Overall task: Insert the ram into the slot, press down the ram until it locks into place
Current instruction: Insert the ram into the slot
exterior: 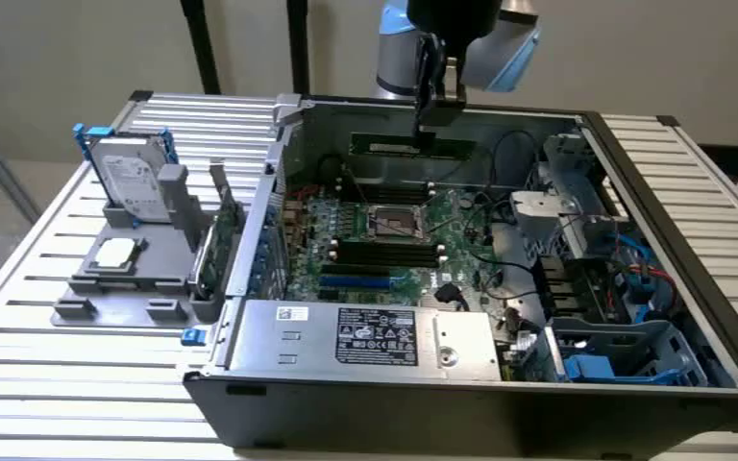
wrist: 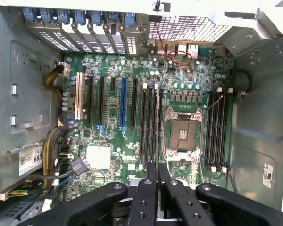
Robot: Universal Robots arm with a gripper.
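Observation:
In the exterior view my gripper [exterior: 429, 123] hangs over the back of the open computer case, shut on the ram [exterior: 388, 146], a thin green stick held level above the motherboard [exterior: 343, 279]. The ram floats clear of the board and touches no slot. In the wrist view the two black fingers [wrist: 152, 176] stand nearly together around a thin sliver, so the gripper [wrist: 158, 175] looks straight down at the board. Black memory slots [wrist: 151, 122] run parallel on one side of the silver processor socket [wrist: 184, 134], and another bank of slots [wrist: 217, 129] lies on its other side.
A silver power supply [exterior: 369, 336] fills the case's front. Drive cages and blue cables [exterior: 600, 288] crowd the exterior view's right. A hard drive [exterior: 132, 187] and an upright green card [exterior: 222, 240] stand on a grey holder outside the case. A blue socket [wrist: 123, 101] lies beside the black ones.

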